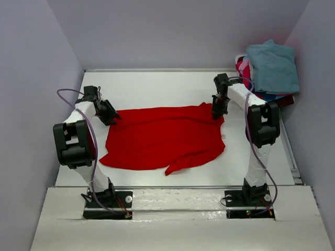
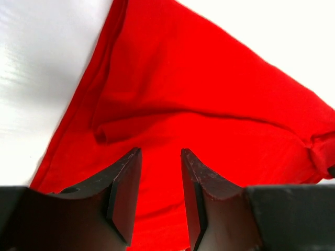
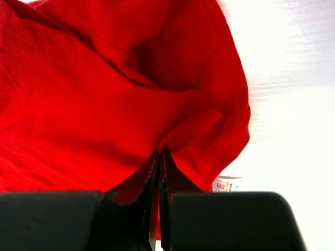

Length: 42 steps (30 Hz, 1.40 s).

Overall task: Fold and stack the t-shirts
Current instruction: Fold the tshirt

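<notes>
1. A white table (image 1: 157, 83) is seen, boxed in by pale grey walls, with both arm bases bolted at its near edge.
2. The red t-shirt (image 1: 165, 137) is spread across the table's middle, rumpled, with one pointed flap aimed at the near edge.
3. At the shirt's left edge the left gripper (image 1: 113, 117) is found. In its wrist view the fingers (image 2: 125, 193) are parted, red cloth is seen through the gap, and nothing is pinched.
4. At the shirt's far right corner the right gripper (image 1: 216, 113) is clamped on a bunched fold of the red cloth, fingers (image 3: 141, 188) pressed together. A white label (image 3: 226, 184) is spotted just beside them.
5. Farthest off, in the far right corner, a teal-blue shirt (image 1: 272, 65) is heaped on pink cloth (image 1: 242, 67).
</notes>
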### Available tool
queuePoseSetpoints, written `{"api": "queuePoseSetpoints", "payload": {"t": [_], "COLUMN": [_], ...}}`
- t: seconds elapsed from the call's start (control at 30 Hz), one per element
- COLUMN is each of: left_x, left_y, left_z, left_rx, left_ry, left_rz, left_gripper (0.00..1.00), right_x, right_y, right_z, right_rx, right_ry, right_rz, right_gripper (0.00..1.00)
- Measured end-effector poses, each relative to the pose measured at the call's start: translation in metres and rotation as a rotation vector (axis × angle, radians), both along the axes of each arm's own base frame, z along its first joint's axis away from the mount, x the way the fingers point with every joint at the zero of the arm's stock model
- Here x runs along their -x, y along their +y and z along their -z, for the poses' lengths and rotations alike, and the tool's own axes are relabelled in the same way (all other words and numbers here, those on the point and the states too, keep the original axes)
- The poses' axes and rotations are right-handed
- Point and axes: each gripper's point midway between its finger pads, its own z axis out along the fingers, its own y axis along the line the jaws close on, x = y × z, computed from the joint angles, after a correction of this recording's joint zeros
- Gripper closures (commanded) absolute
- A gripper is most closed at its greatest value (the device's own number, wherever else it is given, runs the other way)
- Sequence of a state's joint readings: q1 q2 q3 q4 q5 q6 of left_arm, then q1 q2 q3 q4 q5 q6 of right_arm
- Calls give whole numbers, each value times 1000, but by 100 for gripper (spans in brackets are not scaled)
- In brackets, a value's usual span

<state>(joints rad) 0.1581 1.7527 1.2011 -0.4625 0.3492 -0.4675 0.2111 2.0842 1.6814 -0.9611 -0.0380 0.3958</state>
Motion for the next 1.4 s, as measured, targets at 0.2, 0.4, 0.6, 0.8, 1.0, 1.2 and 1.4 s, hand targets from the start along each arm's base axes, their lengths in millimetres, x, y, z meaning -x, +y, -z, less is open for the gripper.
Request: {"api": "queuePoseSetpoints", "payload": {"t": [0.2,0.4,0.6,0.8,1.0,1.2,1.4], "left_x": [25,35,3,-36,-45,-35,-24], "left_y": [-4,-4,5,14,18,16,13], "left_z": [11,25,9,-11,12,34,36], "left_rx": [5,2,-29,-57,-62,-55,-49], "left_ry": [36,76,19,-60,-11,51,54], "left_rz": [14,13,4,-7,-13,-11,-5], "left_gripper": [53,54,53,54,54,54,53], "right_x": [0,0,0,-1,-1,-1,0], "right_y": [1,3,3,3,3,3,3], "right_z": [0,0,0,0,0,0,0], "right_rx": [-5,-16,-18,-19,-19,-19,-19], "right_ry": [0,1,0,-1,-1,-1,0], "right_rz": [-1,-3,-4,-4,-4,-4,-4], "right_gripper": [93,93,93,93,93,93,93]}}
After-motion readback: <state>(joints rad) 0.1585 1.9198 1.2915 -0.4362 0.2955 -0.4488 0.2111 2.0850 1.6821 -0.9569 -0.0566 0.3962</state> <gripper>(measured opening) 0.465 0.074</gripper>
